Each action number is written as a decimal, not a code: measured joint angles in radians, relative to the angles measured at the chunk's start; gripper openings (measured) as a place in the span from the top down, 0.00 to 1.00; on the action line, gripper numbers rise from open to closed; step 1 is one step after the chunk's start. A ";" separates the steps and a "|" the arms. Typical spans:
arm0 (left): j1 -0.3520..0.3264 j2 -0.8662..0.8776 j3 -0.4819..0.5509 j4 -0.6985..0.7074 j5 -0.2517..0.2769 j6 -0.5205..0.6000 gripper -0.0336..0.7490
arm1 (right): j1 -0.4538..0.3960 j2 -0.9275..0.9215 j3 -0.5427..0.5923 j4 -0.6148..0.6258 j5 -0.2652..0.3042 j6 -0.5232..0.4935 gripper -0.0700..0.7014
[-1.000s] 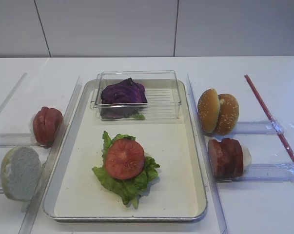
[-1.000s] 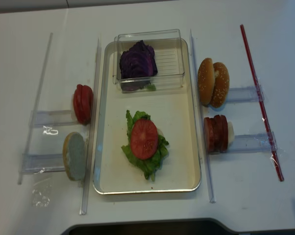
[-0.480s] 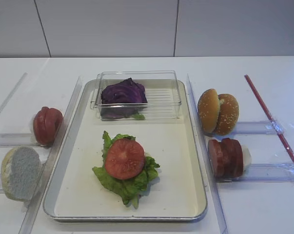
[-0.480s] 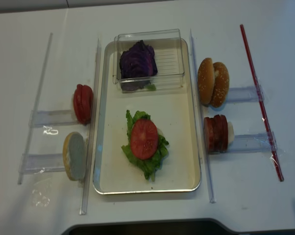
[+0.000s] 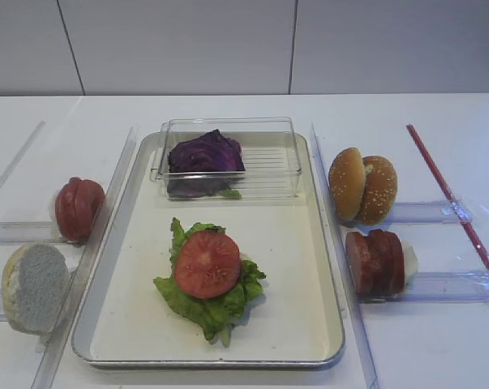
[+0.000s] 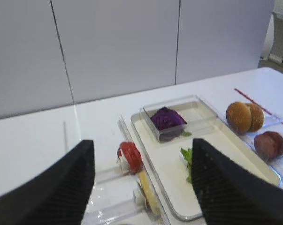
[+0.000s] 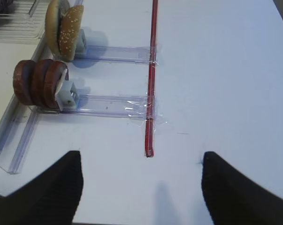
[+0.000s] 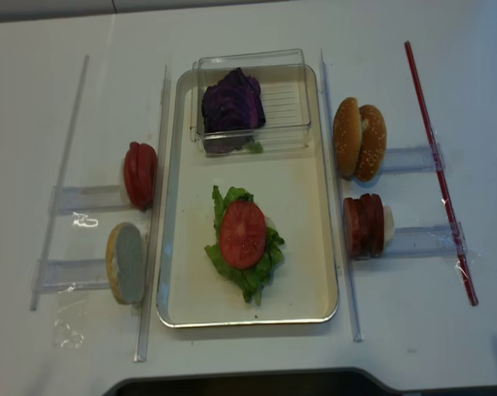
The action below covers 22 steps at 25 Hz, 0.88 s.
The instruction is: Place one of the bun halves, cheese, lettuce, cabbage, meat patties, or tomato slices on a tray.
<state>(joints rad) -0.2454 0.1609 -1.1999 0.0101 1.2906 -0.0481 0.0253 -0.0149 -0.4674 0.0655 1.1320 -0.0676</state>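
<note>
Now | left gripper [image 6: 141, 187] jaws apart, empty, high on left | right gripper [image 7: 141, 187] jaws apart, empty | meat patties [image 7: 40, 83] stacked on edge, far-left of right gripper, probably nearer that arm | tray [image 5: 325, 267] center.

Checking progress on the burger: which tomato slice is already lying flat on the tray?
The single tomato slice lying flat on the lettuce in the tray. The other tomato slices stand on edge in the rack left of the tray.
</note>
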 joint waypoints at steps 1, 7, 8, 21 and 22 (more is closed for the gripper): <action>0.000 -0.030 0.039 -0.010 0.000 0.000 0.38 | 0.000 0.000 0.000 0.000 0.000 0.000 0.18; 0.000 -0.143 0.301 -0.017 0.000 0.018 0.38 | 0.000 0.000 0.000 0.000 0.000 0.000 0.18; 0.000 -0.156 0.335 -0.017 0.000 0.021 0.38 | 0.000 0.000 0.000 0.000 0.000 0.000 0.18; 0.000 -0.180 0.627 -0.017 -0.002 0.082 0.38 | 0.000 0.000 0.000 0.000 0.000 0.000 0.18; 0.000 -0.180 0.636 -0.017 -0.004 0.082 0.38 | 0.000 0.000 0.000 0.000 0.000 0.000 0.18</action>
<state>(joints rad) -0.2454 -0.0190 -0.5642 -0.0070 1.2864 0.0341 0.0253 -0.0149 -0.4674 0.0655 1.1320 -0.0676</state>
